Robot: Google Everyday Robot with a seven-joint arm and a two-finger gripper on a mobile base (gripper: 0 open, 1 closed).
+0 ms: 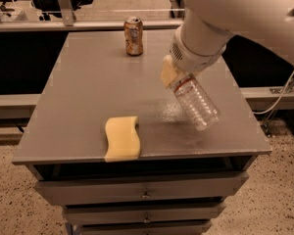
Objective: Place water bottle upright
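One grey, square-topped metal cabinet [88,106], with several drawer fronts stacked beneath its top, carries three objects in all: one bottle, one can and one sponge. One white, rounded robot arm [245,13] enters from the upper right and ends in a single two-finger gripper [176,80], which sits above the right half of the cabinet top, to the right of and nearer the camera than the can. The one clear, ribbed plastic water bottle [198,104] is clamped in this gripper at its neck end. A cream-coloured finger [166,72] presses against the left side of the neck, and the cap is hidden inside the grasp. The white-and-red label band lies just below the finger. The bottle is tilted rather than upright: its neck points up and to the left into the gripper, while its body slants down and to the right, so that the base is the part farthest from the gripper and lies over the front right area of the top, short of the edge. Whether the base touches the surface cannot be told. One short orange-brown soda can [134,35] stands upright near the back edge, well apart from the bottle. One pale yellow, wavy-edged sponge [122,138] lies flat at the front edge, left of the bottle.
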